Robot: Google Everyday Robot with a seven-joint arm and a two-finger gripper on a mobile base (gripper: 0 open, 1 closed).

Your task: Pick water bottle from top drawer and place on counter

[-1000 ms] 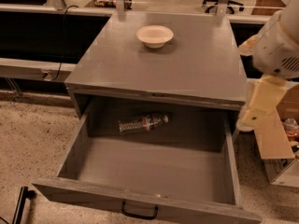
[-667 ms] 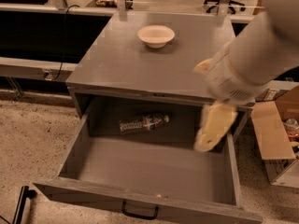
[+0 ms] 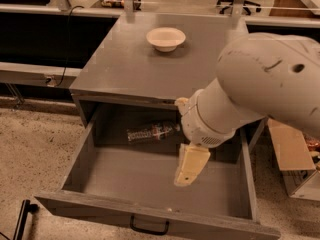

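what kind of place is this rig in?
Probably an office or lab: wheeled chair base, long desk behind the counter, speckled floor. Gripper hangs over the open top drawer.

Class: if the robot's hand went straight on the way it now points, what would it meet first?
Probably the clear plastic water bottle in the open grey wooden top drawer: the cream hand points down and left, toward it. Depth is unclear.

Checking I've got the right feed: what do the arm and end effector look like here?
The arm is a thick, rounded off-white shell with dark scuff marks and a small dark hole, narrowing to a ringed wrist collar. The end effector, over the open top drawer, is pale yellowish and blocky. No cables show.
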